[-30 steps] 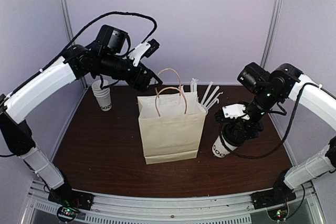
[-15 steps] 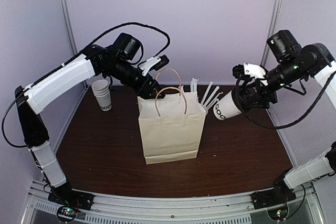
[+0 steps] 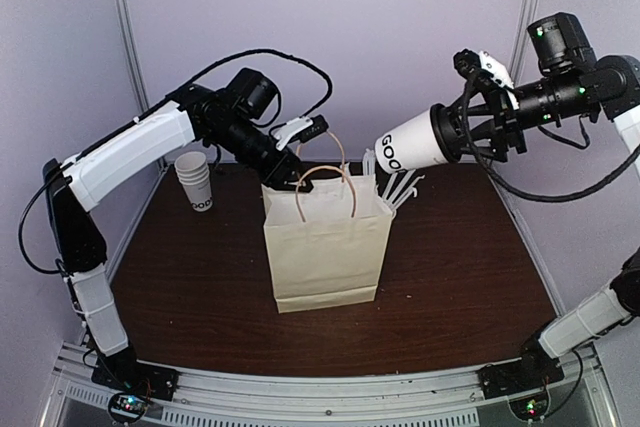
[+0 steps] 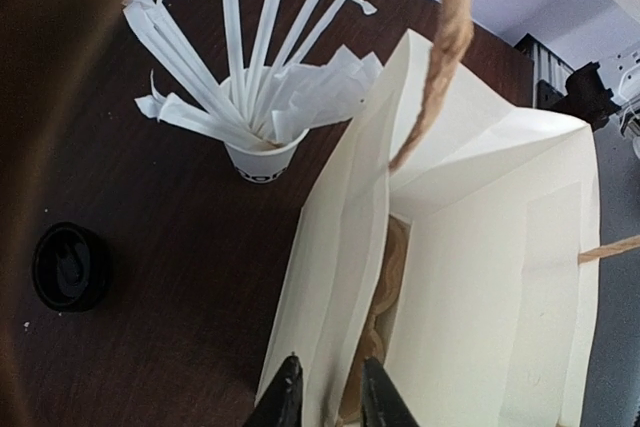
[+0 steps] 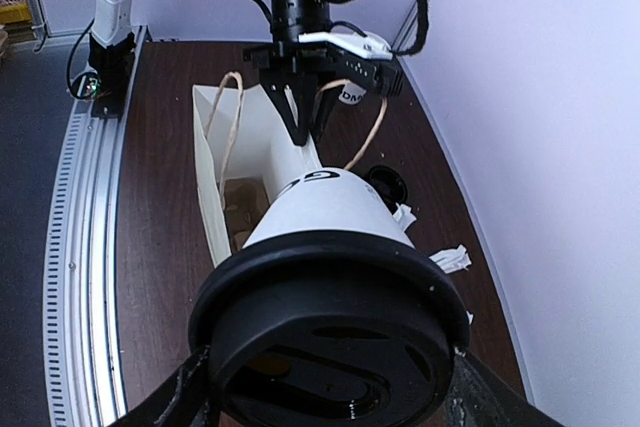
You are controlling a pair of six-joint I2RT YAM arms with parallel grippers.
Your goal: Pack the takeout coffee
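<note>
The top camera looks down on the whole table (image 3: 450,307) from high at 6 o'clock, the left wrist camera hangs close over the far rim of the paper bag (image 4: 480,277), and the right wrist camera faces that shared bag from 2 o'clock.

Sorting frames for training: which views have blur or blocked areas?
Left wrist: a brown out-of-focus smear covers the left edge; the paper bag is sharp. Right wrist: the takeout coffee fills the lower frame. Top external: evenly lit, no glare.
</note>
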